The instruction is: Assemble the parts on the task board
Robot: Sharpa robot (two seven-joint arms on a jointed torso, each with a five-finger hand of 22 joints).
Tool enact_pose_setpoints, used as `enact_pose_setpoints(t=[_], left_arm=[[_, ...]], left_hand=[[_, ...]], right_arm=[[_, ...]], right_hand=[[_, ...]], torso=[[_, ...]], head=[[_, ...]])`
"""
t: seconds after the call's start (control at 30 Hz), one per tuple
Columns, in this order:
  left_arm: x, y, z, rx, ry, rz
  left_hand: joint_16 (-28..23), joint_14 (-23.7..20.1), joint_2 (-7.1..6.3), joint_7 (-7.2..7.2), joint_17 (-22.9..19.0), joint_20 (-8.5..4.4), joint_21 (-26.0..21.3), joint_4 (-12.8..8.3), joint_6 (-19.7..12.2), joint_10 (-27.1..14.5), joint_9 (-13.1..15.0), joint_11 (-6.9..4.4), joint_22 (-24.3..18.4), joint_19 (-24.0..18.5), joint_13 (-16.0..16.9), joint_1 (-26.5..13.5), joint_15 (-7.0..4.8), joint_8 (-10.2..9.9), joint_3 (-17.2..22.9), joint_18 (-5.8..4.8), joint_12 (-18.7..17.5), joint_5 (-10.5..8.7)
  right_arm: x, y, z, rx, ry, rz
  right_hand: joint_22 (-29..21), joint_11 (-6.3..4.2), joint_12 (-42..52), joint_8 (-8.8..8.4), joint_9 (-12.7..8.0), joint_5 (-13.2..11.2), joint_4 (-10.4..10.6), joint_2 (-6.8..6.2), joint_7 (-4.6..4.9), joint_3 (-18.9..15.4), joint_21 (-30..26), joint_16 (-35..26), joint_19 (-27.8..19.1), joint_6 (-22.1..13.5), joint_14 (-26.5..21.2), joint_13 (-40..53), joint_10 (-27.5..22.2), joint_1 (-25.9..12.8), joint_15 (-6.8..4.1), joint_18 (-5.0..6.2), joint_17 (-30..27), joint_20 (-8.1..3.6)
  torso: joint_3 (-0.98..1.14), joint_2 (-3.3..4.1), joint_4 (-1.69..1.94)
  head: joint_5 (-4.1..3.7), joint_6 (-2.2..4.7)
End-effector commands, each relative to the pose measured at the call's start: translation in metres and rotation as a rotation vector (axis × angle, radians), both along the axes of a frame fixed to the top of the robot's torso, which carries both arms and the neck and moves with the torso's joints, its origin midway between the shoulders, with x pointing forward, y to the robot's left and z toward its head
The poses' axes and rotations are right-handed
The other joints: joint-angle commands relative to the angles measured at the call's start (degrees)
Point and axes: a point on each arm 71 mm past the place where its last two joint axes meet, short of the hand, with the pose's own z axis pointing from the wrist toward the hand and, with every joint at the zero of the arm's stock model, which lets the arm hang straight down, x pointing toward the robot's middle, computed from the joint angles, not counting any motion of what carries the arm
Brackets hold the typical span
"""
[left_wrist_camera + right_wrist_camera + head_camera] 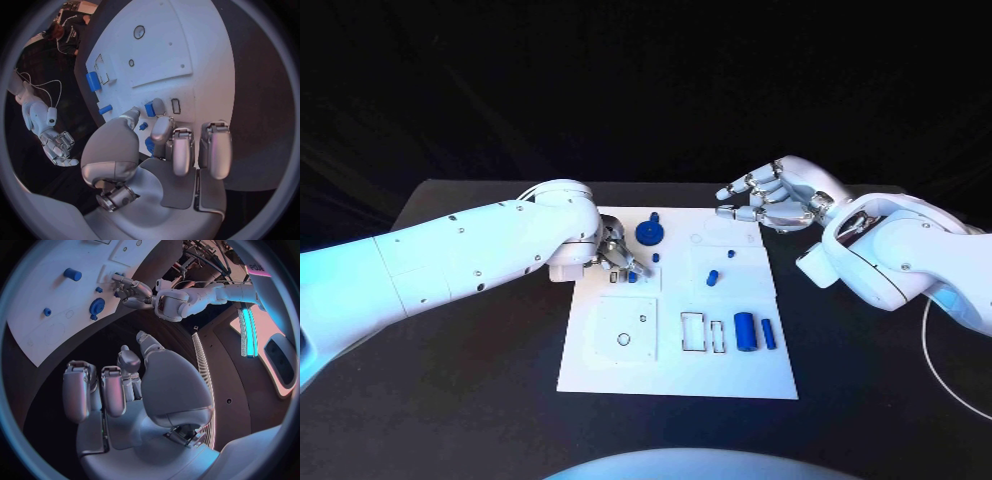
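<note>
The left hand (615, 255) pinched a small blue part (150, 109) on the white task board (733, 370); the right hand (769, 197) hovered over the black worktop (473, 400). The left wrist view showed the pinch.

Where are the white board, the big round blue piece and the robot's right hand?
task board (678, 375): head view, bare near part.
round blue part (648, 233): head view, its top face.
right hand (769, 197): head view, its middle.
</note>
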Motion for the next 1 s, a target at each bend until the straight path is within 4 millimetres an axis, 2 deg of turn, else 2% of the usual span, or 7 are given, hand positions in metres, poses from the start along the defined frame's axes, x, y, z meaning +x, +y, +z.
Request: enact_pose_setpoints(t=[0.03,0.43,0.57,0.7,0.8,0.87,1.0], left_arm=[[0.002,0.013,0.003,0.111,-0.028,0.102],[0.004,0.015,0.032,0.062,-0.092,0.108],[0.008,0.019,0.051,0.050,-0.105,0.108],[0.019,0.029,0.072,0.058,-0.105,0.122],[0.030,0.036,0.080,0.066,-0.103,0.144],[0.036,0.039,0.082,0.073,-0.096,0.154],[0.049,0.040,0.080,0.090,-0.082,0.165]], left_hand=[[0.2,6.0,0.36,-0.10,15.1,-0.43,0.2,1.0,0.5,0.1,0.2,-0.09,12.3,4.8,-0.3,-0.1,-0.32,0.1,-2.1,-0.62,-0.4,-0.29],[0.2,6.0,1.63,-0.14,15.1,-0.62,-0.5,1.3,0.1,-0.4,0.7,-0.14,11.4,4.3,-1.2,1.1,-0.48,0.2,-6.1,-0.37,-1.2,-0.32],[0.2,6.0,2.03,0.40,15.1,-0.50,-0.9,1.2,-1.6,-2.4,0.7,0.25,11.0,4.1,-4.5,2.8,-0.28,-0.5,-8.1,-0.26,-4.4,-0.28],[0.2,6.0,2.98,2.11,15.1,0.23,-2.1,0.7,-5.6,-4.9,-1.1,1.65,9.6,3.5,-8.3,6.2,0.79,-4.0,-9.5,0.07,-8.1,-0.14],[0.2,6.0,4.07,3.30,15.1,1.25,-2.3,0.9,-6.8,-5.8,-3.4,2.74,9.5,3.4,-9.6,8.4,1.78,-6.8,-10.6,0.11,-9.1,0.12],[0.2,6.0,4.61,3.90,15.1,1.77,-2.3,1.0,-7.4,-5.9,-4.8,3.25,9.5,3.4,-10.0,9.3,2.20,-8.5,-11.3,0.12,-9.3,0.13],[0.2,6.0,5.32,4.17,15.1,2.15,-2.4,1.1,-6.8,-6.0,-6.2,3.53,9.4,3.3,-10.3,10.1,2.53,-9.7,-12.4,0.17,-9.2,0.12]], right_arm=[[0.001,-0.001,-0.001,-0.005,0.002,0.005],[0.003,-0.004,-0.002,-0.009,0.003,-0.006],[0.005,-0.005,-0.002,-0.010,0.004,-0.009],[0.006,-0.005,-0.003,-0.011,0.006,-0.012],[0.006,-0.006,-0.003,-0.012,0.006,-0.015],[0.006,-0.006,-0.004,-0.012,0.006,-0.017],[0.007,-0.005,-0.004,-0.012,0.006,-0.016]], right_hand=[[-0.1,-0.20,0.0,-0.21,-0.1,-0.4,0.1,-0.01,-0.02,-0.1,-0.2,-0.3,-0.5,0.3,4.7,0.0,-0.1,-0.4,-0.40,0.53,8.6,0.11],[-0.1,-0.20,-0.1,-0.23,-0.1,-0.5,0.1,-0.05,-0.02,-0.2,-0.2,-0.3,-0.5,0.3,4.7,0.0,-0.2,-0.5,-0.40,0.55,8.6,0.10],[-0.1,-0.20,-0.1,-0.23,-0.1,-0.5,0.1,-0.05,-0.02,-0.2,-0.2,-0.3,-0.5,0.3,4.7,0.0,-0.2,-0.5,-0.40,0.55,8.6,0.10],[-0.2,-0.20,-0.1,-0.24,-0.1,-0.6,0.1,-0.04,-0.03,-0.2,-0.2,-0.4,-0.5,0.3,4.7,0.0,-0.2,-0.5,-0.40,0.55,8.5,0.10],[-0.2,-0.20,-0.1,-0.24,-0.1,-0.6,0.1,-0.04,-0.03,-0.2,-0.2,-0.4,-0.5,0.3,4.7,0.0,-0.2,-0.5,-0.40,0.55,8.5,0.10],[-0.2,-0.20,-0.1,-0.24,-0.1,-0.6,0.1,-0.04,-0.03,-0.2,-0.2,-0.4,-0.5,0.3,4.7,0.0,-0.2,-0.5,-0.40,0.55,8.5,0.10],[-0.2,-0.21,-0.1,-0.25,-0.1,-0.6,0.1,0.00,-0.04,-0.2,-0.2,-0.4,-0.5,0.3,4.7,-0.1,-0.2,-0.4,-0.41,0.55,8.5,0.10]], torso=[[0.03,0.01,0.00],[-0.02,0.11,-0.09],[0.00,0.11,-0.10],[0.05,0.07,0.03],[0.05,0.03,0.11],[-0.04,0.02,0.20],[-0.12,0.22,-0.09]], head=[[0.05,0.16],[-0.08,0.43],[-0.06,0.41],[-0.18,0.49],[-0.26,0.65],[-0.26,0.63],[0.26,0.68]])
